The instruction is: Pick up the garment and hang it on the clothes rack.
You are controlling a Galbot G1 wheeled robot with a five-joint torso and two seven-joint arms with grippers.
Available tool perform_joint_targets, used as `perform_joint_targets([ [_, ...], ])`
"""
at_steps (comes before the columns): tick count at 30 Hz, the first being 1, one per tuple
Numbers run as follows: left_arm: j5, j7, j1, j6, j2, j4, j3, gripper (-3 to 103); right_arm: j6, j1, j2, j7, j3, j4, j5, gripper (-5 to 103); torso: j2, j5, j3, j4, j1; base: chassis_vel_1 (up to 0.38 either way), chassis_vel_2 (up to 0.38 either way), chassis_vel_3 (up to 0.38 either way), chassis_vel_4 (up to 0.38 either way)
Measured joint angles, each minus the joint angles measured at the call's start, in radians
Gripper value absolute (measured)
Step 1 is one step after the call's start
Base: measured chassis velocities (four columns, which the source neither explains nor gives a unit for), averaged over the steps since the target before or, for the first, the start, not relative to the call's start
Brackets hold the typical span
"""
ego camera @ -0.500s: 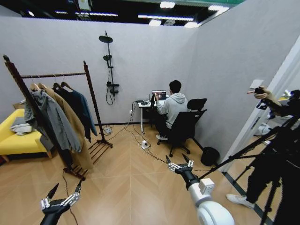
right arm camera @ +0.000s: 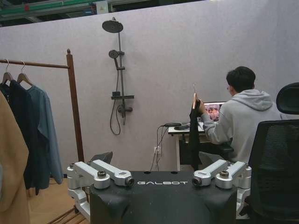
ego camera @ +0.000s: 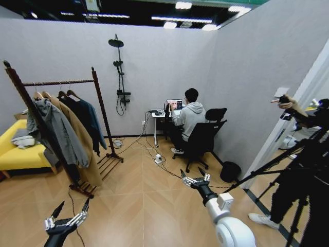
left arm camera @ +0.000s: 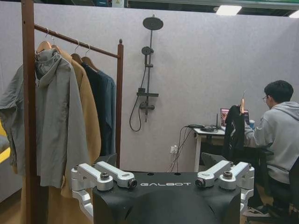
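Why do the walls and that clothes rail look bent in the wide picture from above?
Head view: a very wide lens bows the straight lines, so the clothes rack leans and the wall edges curve; ceiling lights glare white at the top. Left and right wrist views: lines stand straight, the rack post upright, lighting even; each hand sits dark at the frame's lower edge.

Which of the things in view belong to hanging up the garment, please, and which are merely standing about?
Job: garment, held up by the seated person; clothes rack; left hand and right hand, both open.
Standing about: shower fitting, yellow sofa, desk, grey jacket, tan coat.
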Motion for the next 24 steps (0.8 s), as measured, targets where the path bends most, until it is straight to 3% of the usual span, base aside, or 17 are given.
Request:
perform_joint_targets([
  [12,0.000,0.000,0.000,0.000,0.000,0.000,0.000,100,0.015,0.006,0.006,0.000,-0.007,-0.019,-0.009,100,0.000,-0.0001,0.000,-0.0001,0.001,-0.180,0.188,0.172,-0.182],
  [24,0.000,0.000,0.000,0.000,0.000,0.000,0.000,100,0.023,0.027,0.003,0.004,0.000,-0.051,-0.010,100,-0.001,0.0000,0.000,-0.0001,0.001,-0.315,0.308,0.321,-0.307],
])
